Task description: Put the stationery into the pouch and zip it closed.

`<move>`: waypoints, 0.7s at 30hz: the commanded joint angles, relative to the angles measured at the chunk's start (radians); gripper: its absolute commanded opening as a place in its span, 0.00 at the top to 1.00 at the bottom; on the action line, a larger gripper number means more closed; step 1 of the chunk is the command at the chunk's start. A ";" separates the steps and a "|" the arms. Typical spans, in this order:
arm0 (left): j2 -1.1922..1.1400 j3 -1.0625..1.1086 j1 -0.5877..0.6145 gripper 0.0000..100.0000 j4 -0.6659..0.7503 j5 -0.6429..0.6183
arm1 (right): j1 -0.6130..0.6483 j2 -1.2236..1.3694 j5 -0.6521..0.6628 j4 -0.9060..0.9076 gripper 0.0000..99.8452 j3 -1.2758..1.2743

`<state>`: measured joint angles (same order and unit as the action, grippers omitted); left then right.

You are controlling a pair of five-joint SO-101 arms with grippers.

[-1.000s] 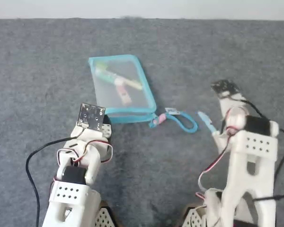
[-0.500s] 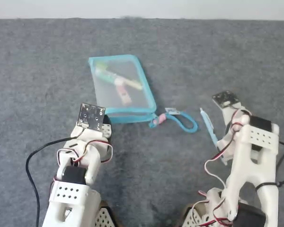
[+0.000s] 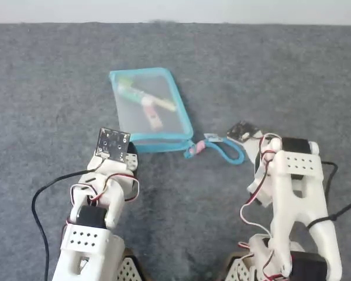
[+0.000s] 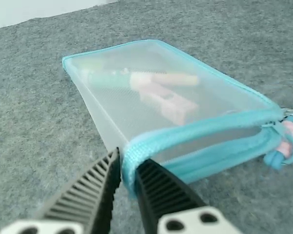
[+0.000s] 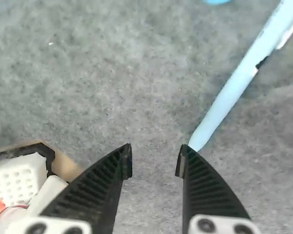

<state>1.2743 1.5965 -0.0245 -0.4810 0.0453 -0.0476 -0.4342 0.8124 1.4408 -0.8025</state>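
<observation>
Teal-edged mesh pouch point(image 3: 152, 111) lay on the grey mat point(image 3: 52, 70) with stationery point(image 3: 139, 95) inside, its corner clamped by the left gripper point(image 4: 124, 178), while the right gripper point(image 5: 154, 158) hung with jaws apart, a pale blue pen point(image 5: 239, 78) just beside one.

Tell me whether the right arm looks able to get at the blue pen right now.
Probably yes: the right end effector is open and the pen lies uncovered, its near end right beside it, with nothing between.

A coarse, mottled grey felt mat point(image 3: 52, 64) covers the whole tabletop under soft, even light. Along the mat's far edge runs 1 narrow, plain whitish band point(image 3: 175, 10), flat and featureless.
</observation>
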 commanded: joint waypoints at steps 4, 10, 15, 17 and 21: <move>0.012 -0.008 0.003 0.99 0.034 -0.009 | 0.022 0.038 -0.061 -0.018 0.85 0.054; 0.018 -0.007 0.008 0.99 -0.006 -0.009 | -0.001 0.125 -0.117 -0.085 0.85 0.060; 0.018 -0.005 0.066 0.99 -0.006 -0.009 | -0.008 0.127 -0.109 -0.090 0.85 0.055; 0.018 -0.004 0.081 0.99 -0.006 -0.008 | -0.010 0.125 -0.074 -0.091 0.85 0.054; 0.018 -0.002 0.086 0.99 -0.006 -0.008 | -0.087 0.124 -0.032 -0.096 0.85 0.054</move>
<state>1.2743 1.6103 0.0491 -0.4872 0.0453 -0.0736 -0.3023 0.7495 1.3610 -0.7917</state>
